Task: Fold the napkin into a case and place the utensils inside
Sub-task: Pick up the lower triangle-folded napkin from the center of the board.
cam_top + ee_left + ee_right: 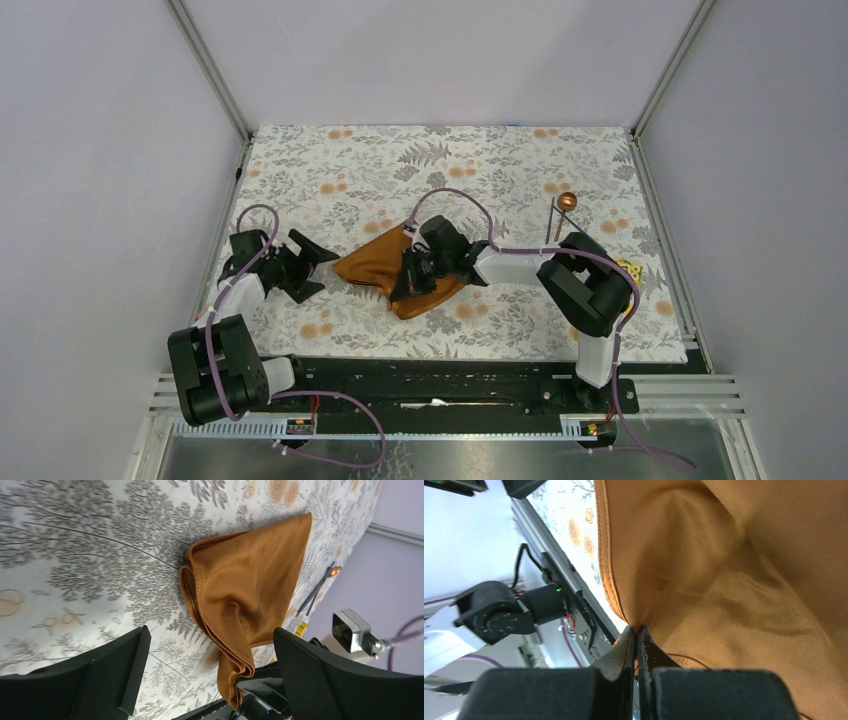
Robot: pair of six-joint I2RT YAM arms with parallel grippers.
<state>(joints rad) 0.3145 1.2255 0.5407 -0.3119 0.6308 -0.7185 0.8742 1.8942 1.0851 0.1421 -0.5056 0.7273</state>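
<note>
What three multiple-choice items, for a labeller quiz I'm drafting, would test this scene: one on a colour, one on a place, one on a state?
1. The napkin is: A blue; B orange-brown; C white.
2. The utensils lie: A under the napkin; B at the far right, apart from it; C in the left jaws.
3. The right gripper has its jaws: A wide open; B shut on a spoon; C shut on the napkin.
Key: B, the cloth looks orange-brown in every view; B, the top view shows them lying alone at the far right; C, the right wrist view shows cloth pinched between the closed jaws.
</note>
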